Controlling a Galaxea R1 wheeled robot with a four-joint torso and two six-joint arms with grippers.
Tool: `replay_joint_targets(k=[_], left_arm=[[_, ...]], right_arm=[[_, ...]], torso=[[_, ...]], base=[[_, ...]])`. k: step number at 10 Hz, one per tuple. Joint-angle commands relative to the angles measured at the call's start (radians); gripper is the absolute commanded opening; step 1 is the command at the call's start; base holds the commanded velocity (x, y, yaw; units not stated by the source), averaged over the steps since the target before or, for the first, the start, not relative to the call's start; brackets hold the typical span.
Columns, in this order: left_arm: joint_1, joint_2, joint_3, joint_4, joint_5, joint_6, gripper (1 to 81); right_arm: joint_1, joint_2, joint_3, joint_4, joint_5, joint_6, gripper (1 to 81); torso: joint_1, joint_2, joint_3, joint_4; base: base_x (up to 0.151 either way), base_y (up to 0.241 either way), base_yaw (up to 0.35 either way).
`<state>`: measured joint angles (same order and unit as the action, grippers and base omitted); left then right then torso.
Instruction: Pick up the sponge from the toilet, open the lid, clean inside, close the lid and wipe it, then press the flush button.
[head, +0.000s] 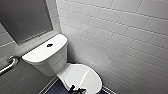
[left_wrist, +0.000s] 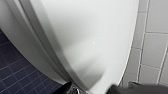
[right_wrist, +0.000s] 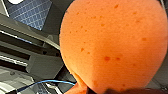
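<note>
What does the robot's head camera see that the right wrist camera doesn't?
Head camera's own: the white toilet with its lid down, the flush button on the tank, a grab bar and the tiled wall. Right wrist camera's own: the orange sponge up close, with a blue cable and grey robot parts behind it. Both: the dark blue floor.
</note>
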<state>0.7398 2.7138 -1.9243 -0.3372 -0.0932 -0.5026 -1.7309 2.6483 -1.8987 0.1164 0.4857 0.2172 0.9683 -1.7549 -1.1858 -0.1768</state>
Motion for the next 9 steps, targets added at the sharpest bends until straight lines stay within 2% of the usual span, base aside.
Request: replay_joint_targets(k=[1, 3, 5, 9], left_arm=[[-0.105, 0.028, -0.004, 0.000, 0.024, 0.002, 81.1], [-0.107, 0.046, -0.035, -0.002, 0.020, -0.011, 81.1], [-0.108, 0.049, -0.070, 0.000, -0.030, -0.056, 81.1], [-0.124, 0.041, -0.041, 0.001, -0.026, -0.073, 81.1]], right_arm=[[-0.022, -0.025, 0.031, -0.018, -0.072, 0.001, 1.0], [-0.023, -0.025, 0.034, -0.018, -0.072, 0.001, 1.0], [-0.025, -0.028, 0.038, -0.015, -0.072, 0.001, 1.0], [-0.019, -0.025, 0.046, -0.012, -0.073, 0.001, 1.0]], torso=[[0.000, 0.000, 0.000, 0.000], [0.000, 0.000, 0.000, 0.000], [0.000, 0.000, 0.000, 0.000], [0.000, 0.000, 0.000, 0.000]], base=[[0.000, 0.000, 0.000], [0.000, 0.000, 0.000], [0.000, 0.000, 0.000], [0.000, 0.000, 0.000]])
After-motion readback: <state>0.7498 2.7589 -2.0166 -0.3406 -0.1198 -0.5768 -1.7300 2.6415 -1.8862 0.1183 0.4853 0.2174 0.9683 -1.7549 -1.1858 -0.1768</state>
